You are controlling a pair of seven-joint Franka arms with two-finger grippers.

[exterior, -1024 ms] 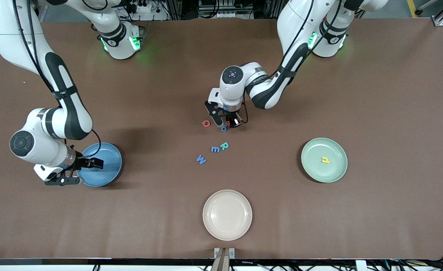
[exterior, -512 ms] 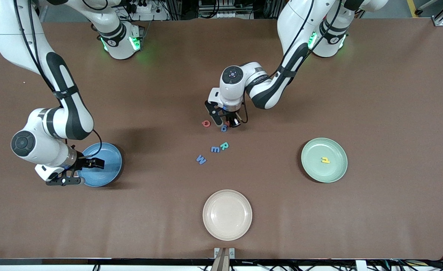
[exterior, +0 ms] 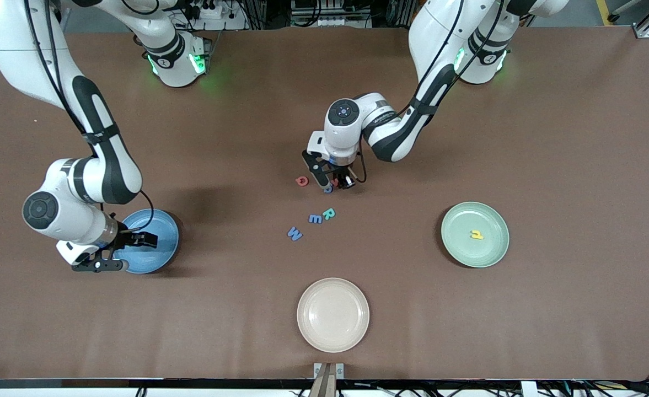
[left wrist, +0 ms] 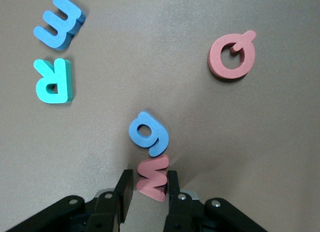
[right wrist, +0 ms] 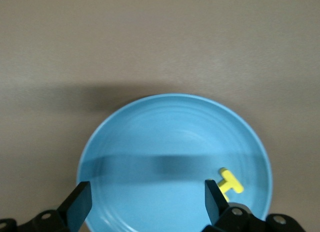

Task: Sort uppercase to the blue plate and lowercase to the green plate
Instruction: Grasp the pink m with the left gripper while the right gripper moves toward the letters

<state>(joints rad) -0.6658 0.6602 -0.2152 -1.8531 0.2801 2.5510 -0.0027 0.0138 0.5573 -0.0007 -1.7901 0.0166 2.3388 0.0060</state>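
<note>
Left gripper point(left wrist: 148, 192) is low at the letter cluster in mid-table; its two fingers are part open at the sides of the small red foam lowercase w point(left wrist: 153, 178), which lies between them. The w's long axis runs along the finger gap, one end pointing outward to the blue foam g-like letter point(left wrist: 148, 133), which is touching or just beside it. A lift is judged to risk nudging that letter.

The pale mint-green round plate point(exterior: 495, 253) lies toward the left arm's end, well apart from the cluster; the left arm is judged the nearer carrier.

Right gripper point(right wrist: 147, 199) hangs over the light-blue round plate point(right wrist: 150, 127), fingers spread and empty; that arm is moving.

Count:
- On the bare table, five letters: red w, blue g, red round capital point(left wrist: 232, 55), teal-green R point(left wrist: 53, 80), blue m point(left wrist: 59, 22), plus blue W point(exterior: 295, 234), making six.
- One yellow lowercase letter point(exterior: 476, 235) on the green plate.
- One yellow H point(right wrist: 229, 183) on the blue plate.
- One cream plate point(exterior: 333, 315), empty.
</note>
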